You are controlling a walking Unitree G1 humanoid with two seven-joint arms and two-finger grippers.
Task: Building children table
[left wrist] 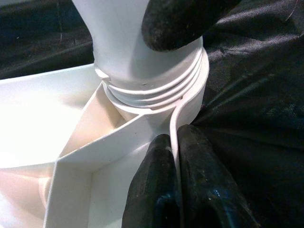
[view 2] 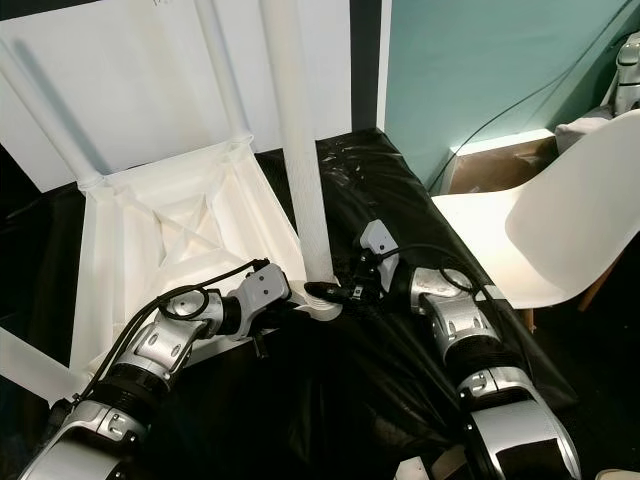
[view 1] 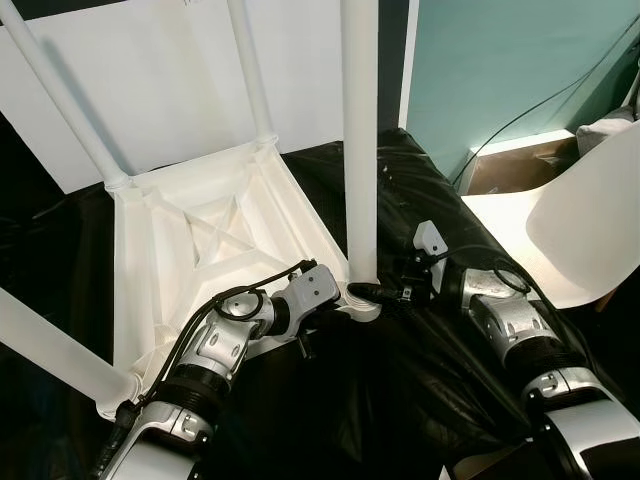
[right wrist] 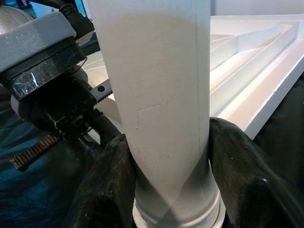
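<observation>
Lying upside down on a black sheet [view 1: 400, 400], one white table [view 1: 190, 250] is showing four legs, three already standing at its corners. Gripping the fourth leg [view 1: 358, 150] near its base, the right gripper [view 1: 372, 292] is closing both fingers [right wrist: 247, 180] around it at the near corner socket. The left gripper [left wrist: 176, 152] is pinching the table's thin rim beside that socket. One white chair [view 2: 560, 250] is sitting to the right; the thread appears partly exposed.
</observation>
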